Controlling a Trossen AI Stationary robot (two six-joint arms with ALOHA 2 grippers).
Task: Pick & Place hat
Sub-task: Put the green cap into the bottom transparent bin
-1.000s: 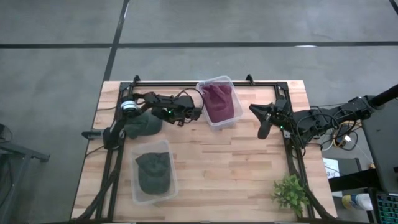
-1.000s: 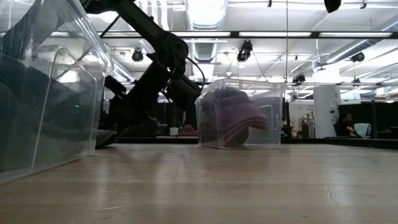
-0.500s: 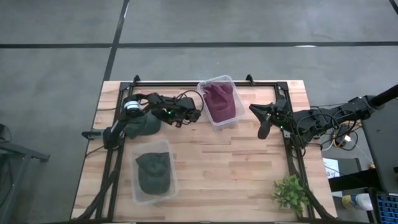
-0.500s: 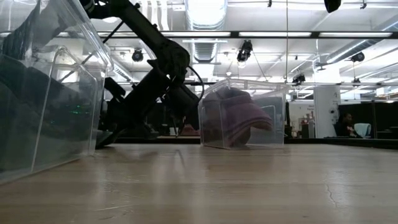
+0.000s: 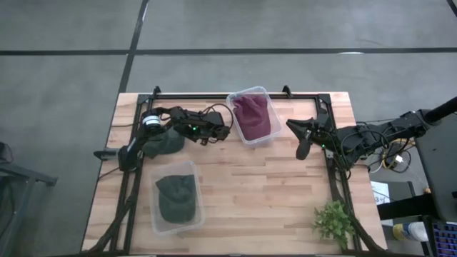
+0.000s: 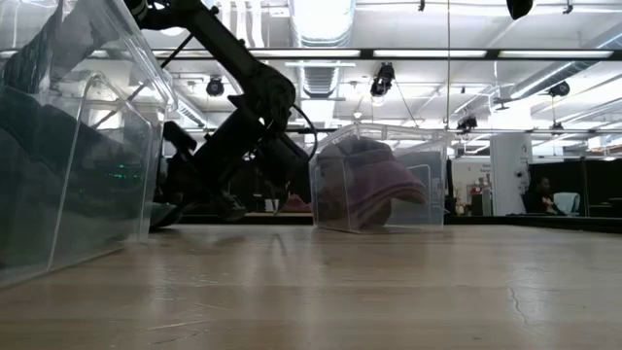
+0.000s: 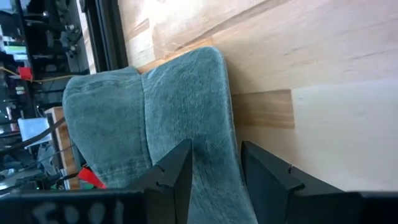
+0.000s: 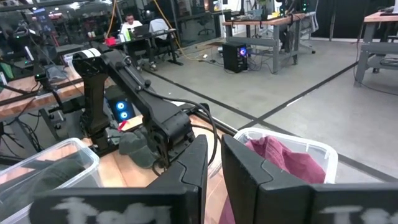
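Loose green hat [image 7: 180,124], lying on worktop [image 5: 271,185] beside the left arm's base: left end effector [image 7: 214,168], part open over its fabric, to be lowered squarely before closing; right end effector [image 8: 213,163] held nearly closed, empty.

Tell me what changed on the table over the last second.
The left hand barely moved, and its part-open fingers still hang over the loose green hat. The red-hat bin shifted slightly. The right hand, shut, and the near bin with its hat stayed put.
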